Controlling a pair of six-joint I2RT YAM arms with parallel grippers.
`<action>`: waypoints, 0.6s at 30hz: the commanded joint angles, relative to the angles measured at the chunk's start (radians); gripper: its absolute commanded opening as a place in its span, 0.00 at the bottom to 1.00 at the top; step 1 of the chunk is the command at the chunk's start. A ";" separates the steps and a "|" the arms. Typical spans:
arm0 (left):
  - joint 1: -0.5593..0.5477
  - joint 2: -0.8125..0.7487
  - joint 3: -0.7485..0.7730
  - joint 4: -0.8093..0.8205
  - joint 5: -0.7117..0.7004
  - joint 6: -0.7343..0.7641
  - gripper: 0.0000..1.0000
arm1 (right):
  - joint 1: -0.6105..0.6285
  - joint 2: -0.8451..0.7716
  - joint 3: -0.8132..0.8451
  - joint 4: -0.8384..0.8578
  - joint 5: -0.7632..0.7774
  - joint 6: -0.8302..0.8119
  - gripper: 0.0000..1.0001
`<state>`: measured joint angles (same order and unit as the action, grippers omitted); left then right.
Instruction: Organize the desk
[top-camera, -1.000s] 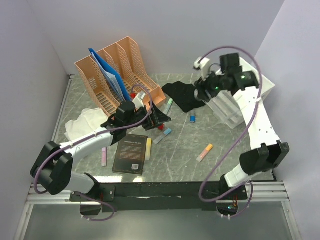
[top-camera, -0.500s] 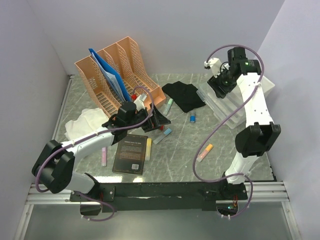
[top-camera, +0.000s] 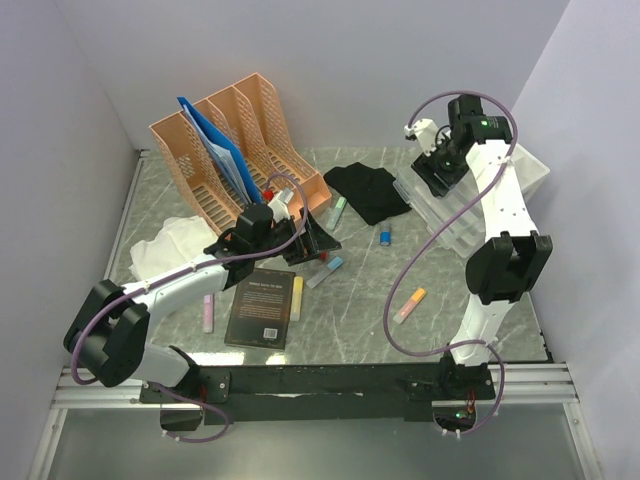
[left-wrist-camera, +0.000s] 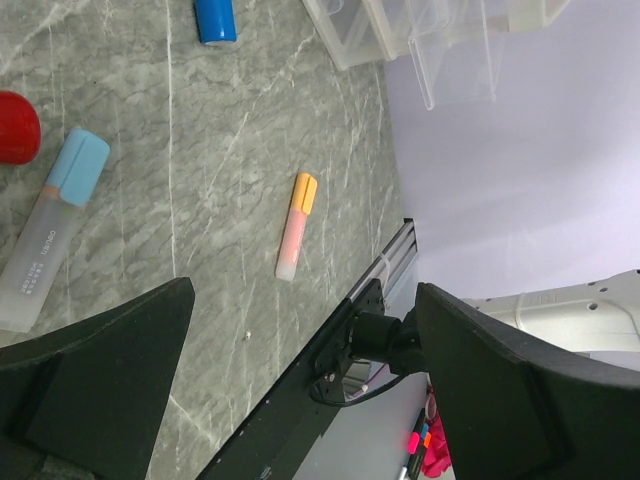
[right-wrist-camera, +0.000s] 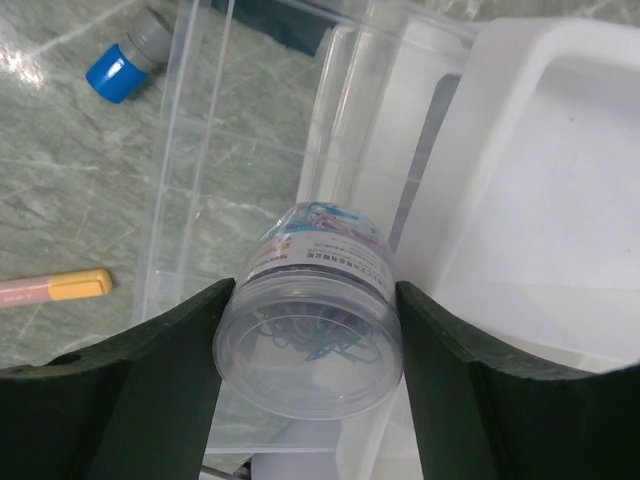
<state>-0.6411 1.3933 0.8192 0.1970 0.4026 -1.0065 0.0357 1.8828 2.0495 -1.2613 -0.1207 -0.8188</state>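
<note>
A: How are the right jaws?
B: Clamped on a clear paper-clip jar (right-wrist-camera: 310, 320) above the clear drawer unit (top-camera: 447, 226).
A: And the left jaws?
B: Wide apart over the marble tabletop (top-camera: 370, 300), spread beneath both arms.

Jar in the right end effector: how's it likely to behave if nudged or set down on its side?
Probably slippery: the jar is smooth clear plastic, pinched on its round sides by the right end effector. Likely to roll if laid down, being cylindrical. Likely light, with weight that shifts: loose clips show inside.
</note>
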 joint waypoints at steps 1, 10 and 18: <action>-0.002 -0.008 0.040 0.010 0.004 0.031 0.99 | -0.002 -0.007 0.093 0.000 0.003 0.006 0.73; -0.002 -0.010 0.047 0.001 0.001 0.037 0.99 | -0.002 -0.019 0.116 -0.010 -0.026 0.026 0.79; 0.000 -0.036 0.051 -0.034 -0.033 0.057 0.99 | 0.019 -0.089 0.078 -0.162 -0.362 -0.034 0.40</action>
<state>-0.6411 1.3922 0.8223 0.1791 0.3935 -0.9844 0.0376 1.8790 2.1651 -1.3125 -0.2687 -0.8173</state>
